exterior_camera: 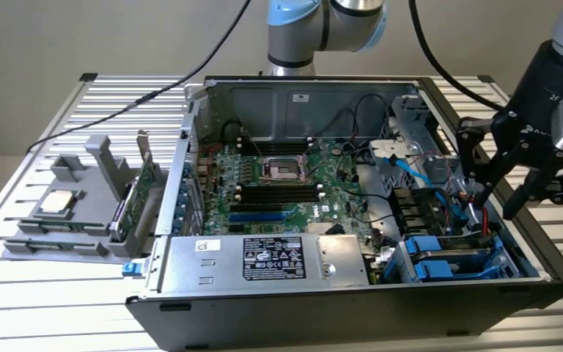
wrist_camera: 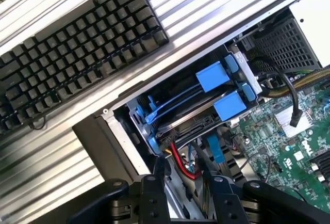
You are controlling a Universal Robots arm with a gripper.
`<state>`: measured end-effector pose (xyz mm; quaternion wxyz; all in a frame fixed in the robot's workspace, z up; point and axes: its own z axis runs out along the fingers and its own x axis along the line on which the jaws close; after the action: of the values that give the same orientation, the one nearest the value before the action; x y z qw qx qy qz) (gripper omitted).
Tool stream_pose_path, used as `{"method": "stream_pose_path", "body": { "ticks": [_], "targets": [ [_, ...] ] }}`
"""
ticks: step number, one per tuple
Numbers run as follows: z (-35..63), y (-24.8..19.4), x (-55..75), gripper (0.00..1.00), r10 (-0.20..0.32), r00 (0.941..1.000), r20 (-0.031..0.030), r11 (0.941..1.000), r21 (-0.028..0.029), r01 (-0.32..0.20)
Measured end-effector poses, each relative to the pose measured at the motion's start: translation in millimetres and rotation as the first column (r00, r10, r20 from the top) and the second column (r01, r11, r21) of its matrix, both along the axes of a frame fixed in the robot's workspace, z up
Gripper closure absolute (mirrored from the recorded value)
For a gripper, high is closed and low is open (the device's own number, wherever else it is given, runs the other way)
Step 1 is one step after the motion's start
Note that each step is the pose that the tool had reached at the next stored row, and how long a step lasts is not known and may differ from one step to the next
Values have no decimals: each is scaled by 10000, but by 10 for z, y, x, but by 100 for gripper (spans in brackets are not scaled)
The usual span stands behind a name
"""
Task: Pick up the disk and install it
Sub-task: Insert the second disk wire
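The disk (exterior_camera: 454, 259) stands on edge in the drive bay at the near corner of the open computer case (exterior_camera: 360, 312), on the exterior view's right, framed by its blue carrier. In the wrist view the disk (wrist_camera: 212, 77) shows its blue carrier tabs and thin blue rails inside the bay. My gripper (exterior_camera: 495, 207) hangs just above the bay and a little behind the disk, over a red cable (exterior_camera: 484, 220). In the wrist view my gripper (wrist_camera: 180, 170) has its fingers apart with nothing between them.
A grey holder (exterior_camera: 67, 220) at the exterior view's left carries a small silver chip (exterior_camera: 59, 201) and upright green cards (exterior_camera: 137, 198). The motherboard (exterior_camera: 281, 183) and a labelled power supply (exterior_camera: 262, 260) occupy the case. A black keyboard (wrist_camera: 77, 43) lies beside the case.
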<state>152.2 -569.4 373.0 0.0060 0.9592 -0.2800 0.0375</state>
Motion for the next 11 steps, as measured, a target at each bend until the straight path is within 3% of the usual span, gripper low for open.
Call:
{"method": "stream_pose_path", "body": {
  "ticks": [6,11],
  "targets": [
    [-18,-5,0,63,-655,9979,-1,9979,26,655],
    [-33,-4,0,63,-1254,9921,-15,9920,163,1254]
  ]
}}
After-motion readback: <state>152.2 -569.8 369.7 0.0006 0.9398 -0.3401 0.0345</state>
